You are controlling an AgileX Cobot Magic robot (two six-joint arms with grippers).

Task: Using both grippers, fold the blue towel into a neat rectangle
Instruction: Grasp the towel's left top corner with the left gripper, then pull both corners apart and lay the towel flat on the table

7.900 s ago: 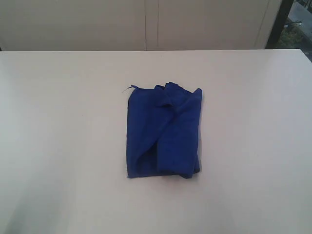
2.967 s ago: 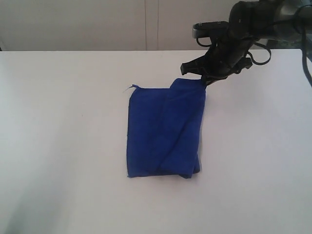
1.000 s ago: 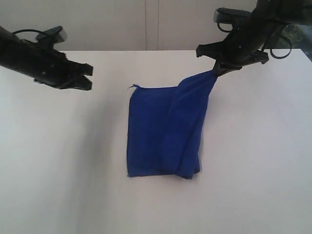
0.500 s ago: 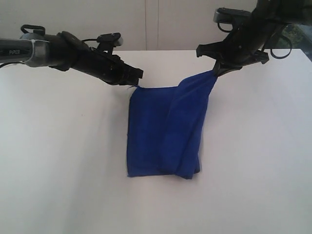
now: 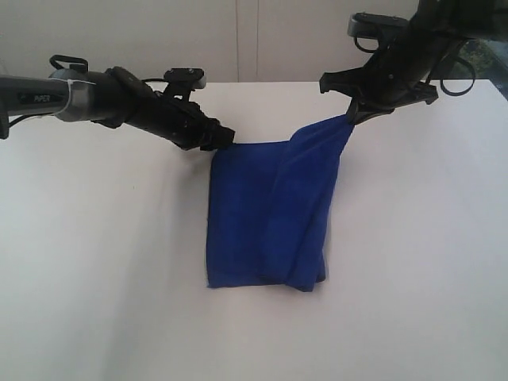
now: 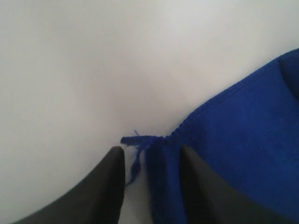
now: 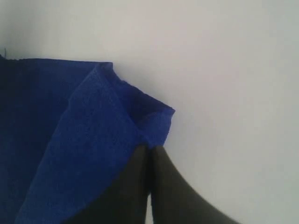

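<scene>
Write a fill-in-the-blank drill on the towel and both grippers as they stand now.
1. The towel on the table is ___ in colour.
2. The left gripper has its jaws ___ around the towel corner with the loose thread.
3. The right gripper is ___ on another towel corner, raised off the table.

Missing words: blue; open; shut

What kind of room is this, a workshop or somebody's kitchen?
Probably a robotics lab or test room, not a home: a plain white table holds one deep royal-blue fabric towel, a black jointed left gripper and right gripper work at its far corners, and pale blank wall panels stand behind.
</scene>
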